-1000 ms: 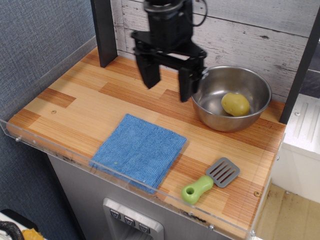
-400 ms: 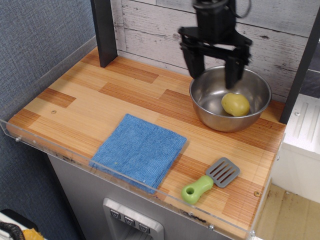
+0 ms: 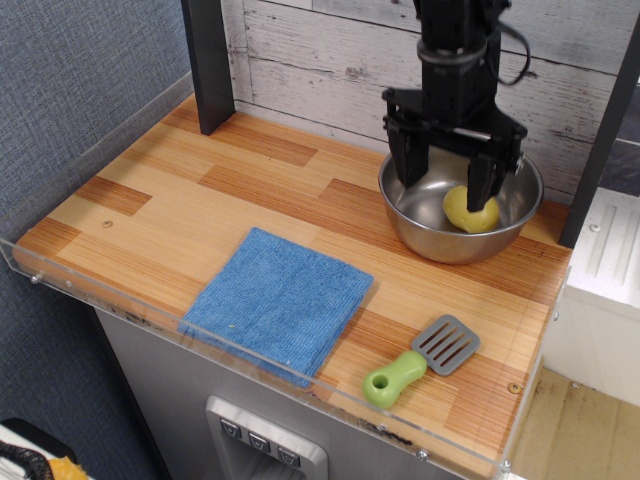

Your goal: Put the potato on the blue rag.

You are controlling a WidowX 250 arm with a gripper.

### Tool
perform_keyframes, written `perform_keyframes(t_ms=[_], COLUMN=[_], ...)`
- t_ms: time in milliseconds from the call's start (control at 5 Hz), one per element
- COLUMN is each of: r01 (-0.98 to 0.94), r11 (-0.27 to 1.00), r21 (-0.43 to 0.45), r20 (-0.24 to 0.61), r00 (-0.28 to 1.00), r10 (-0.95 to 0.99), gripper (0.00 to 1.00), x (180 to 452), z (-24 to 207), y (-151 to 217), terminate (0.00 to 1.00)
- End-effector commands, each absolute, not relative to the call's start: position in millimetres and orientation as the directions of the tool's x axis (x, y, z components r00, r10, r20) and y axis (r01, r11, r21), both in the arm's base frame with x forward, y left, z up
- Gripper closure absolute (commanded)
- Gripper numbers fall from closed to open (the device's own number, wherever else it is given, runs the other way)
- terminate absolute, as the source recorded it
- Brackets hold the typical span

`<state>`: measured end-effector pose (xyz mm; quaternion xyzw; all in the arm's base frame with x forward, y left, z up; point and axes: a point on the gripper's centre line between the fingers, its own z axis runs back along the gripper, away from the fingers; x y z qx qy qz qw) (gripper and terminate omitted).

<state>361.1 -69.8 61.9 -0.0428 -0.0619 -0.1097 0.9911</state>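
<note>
The pale yellow potato [image 3: 466, 211] lies inside the steel bowl [image 3: 437, 241] at the back right of the wooden table. My black gripper [image 3: 446, 173] hangs open over the bowl, its jaws spread wide; the right finger [image 3: 480, 184] covers part of the potato, the left finger [image 3: 410, 163] is over the bowl's left side. It holds nothing. The blue rag [image 3: 279, 301] lies flat near the table's front edge, left of centre, well away from the gripper.
A green-handled grey spatula [image 3: 420, 361] lies at the front right. A dark post [image 3: 208, 62] stands at the back left. A clear plastic rim [image 3: 200, 335] edges the table's front and right. A white plank wall is behind.
My gripper has moved right from over the table's middle to above the bowl and has come down towards the potato. It has stayed open. The potato has not moved.
</note>
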Motion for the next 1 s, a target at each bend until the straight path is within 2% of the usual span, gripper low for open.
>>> perform_keyframes(t_ms=[0, 200, 800], r01=[0.212, 0.183, 0.184], r11=[0.977, 0.983, 0.980], r21=[-0.009, -0.019, -0.077], r20=[0.142, 0.162, 0.207], r00=[0.968, 0.971, 0.964], r10=[-0.209, -0.178, -0.165], gripper=[0.00, 0.00, 0.00], x=[375.0, 379.6, 391.0], z=[44.5, 37.9, 43.1], y=[-62.4, -59.8, -68.2], terminate=[0.00, 0.00, 0.00])
